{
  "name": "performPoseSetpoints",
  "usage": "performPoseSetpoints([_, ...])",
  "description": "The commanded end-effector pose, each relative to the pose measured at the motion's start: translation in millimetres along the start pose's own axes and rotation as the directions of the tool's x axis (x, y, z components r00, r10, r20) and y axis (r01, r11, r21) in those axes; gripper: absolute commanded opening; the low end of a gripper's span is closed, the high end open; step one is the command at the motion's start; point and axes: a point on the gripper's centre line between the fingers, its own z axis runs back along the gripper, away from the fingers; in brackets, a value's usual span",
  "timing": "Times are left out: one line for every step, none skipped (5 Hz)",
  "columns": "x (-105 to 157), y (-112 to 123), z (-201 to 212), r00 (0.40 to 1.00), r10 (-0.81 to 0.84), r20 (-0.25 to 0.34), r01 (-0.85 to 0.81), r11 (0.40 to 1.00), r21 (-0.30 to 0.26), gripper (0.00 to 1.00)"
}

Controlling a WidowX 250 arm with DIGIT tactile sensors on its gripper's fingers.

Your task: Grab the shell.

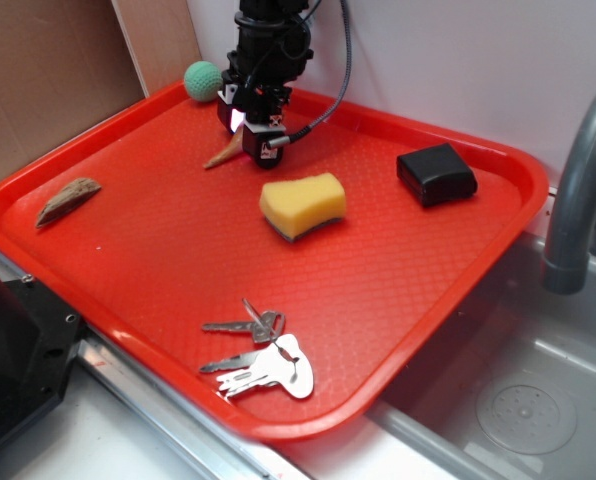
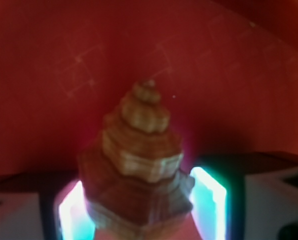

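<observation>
Already gripper (image 1: 246, 128) sits low near tray (image 1: 428, 300) back edge, fingers flanking the shell (image 2: 139, 165) head, apparently pinching it; tail points toward the left edge.

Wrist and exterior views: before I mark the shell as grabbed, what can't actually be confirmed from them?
- Exterior: the gripper covers the head of the shell; only the pointed tail shows.
- Wrist: the shell sits between the glowing fingers, but blur hides whether both pads touch it.
- Wrist: the frame's bottom edge cuts off the tail.
- Neither view shows whether the shell is lifted off the tray.
</observation>
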Motion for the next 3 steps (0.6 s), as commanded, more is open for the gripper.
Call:
performPoseSetpoints([-15, -5, 73, 0.992, 0.100, 0.078, -0.103, 0.994, 0.031, 0.00])
performPoseSetpoints([-48, -33, 118, 0.958, 0.207, 0.200, -0.206, 0.978, -0.028, 0.00])
performPoseSetpoints([-106, -54, 156, 0.909, 0.313, 0.277, -0.291, 0.950, -0.116, 0.00])
